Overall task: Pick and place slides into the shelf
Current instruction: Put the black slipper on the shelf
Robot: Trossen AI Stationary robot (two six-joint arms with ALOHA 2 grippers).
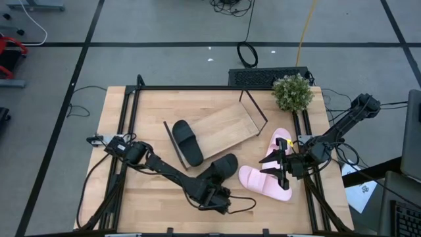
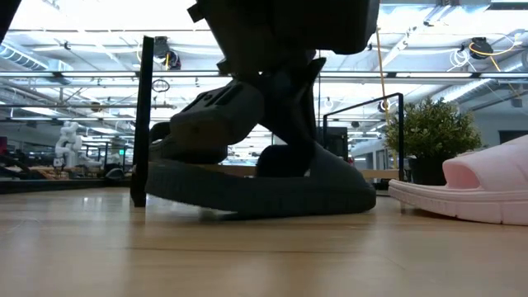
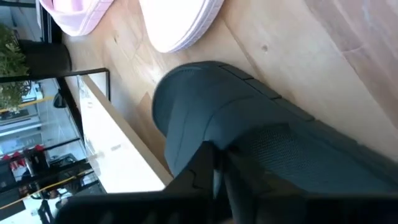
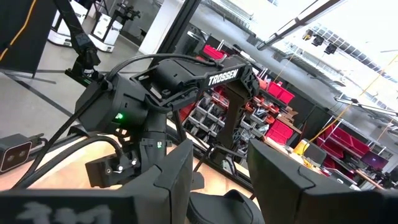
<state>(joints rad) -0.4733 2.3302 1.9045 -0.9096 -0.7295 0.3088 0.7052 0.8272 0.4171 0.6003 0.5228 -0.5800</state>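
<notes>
A black slide (image 1: 225, 166) lies sole-down on the table just near of the shelf (image 1: 230, 125), and my left gripper (image 1: 217, 196) is shut on it; the low view shows it tilted, its heel end off the wood (image 2: 256, 190). A second black slide (image 1: 187, 141) lies on the shelf's left end. Two pink slides (image 1: 263, 182) (image 1: 279, 146) rest on the table to the right. Above them hovers my right gripper (image 1: 284, 170), open, with nothing between its fingers (image 4: 217, 180). My left gripper pinches the edge of the black slide's strap (image 3: 208, 146) between its two fingers. One finger (image 3: 196, 174) lies on the strap's outer face and the other (image 3: 245, 183) over the textured footbed. The fingers slant down from the table's near-left. The slide's toe end stays on the table.
A potted plant (image 1: 293, 92) stands at the far right corner, behind the shelf's black frame (image 1: 253, 108). A dark flat device (image 1: 263, 78) lies beyond the far edge. Bare wood shows at the table's near left.
</notes>
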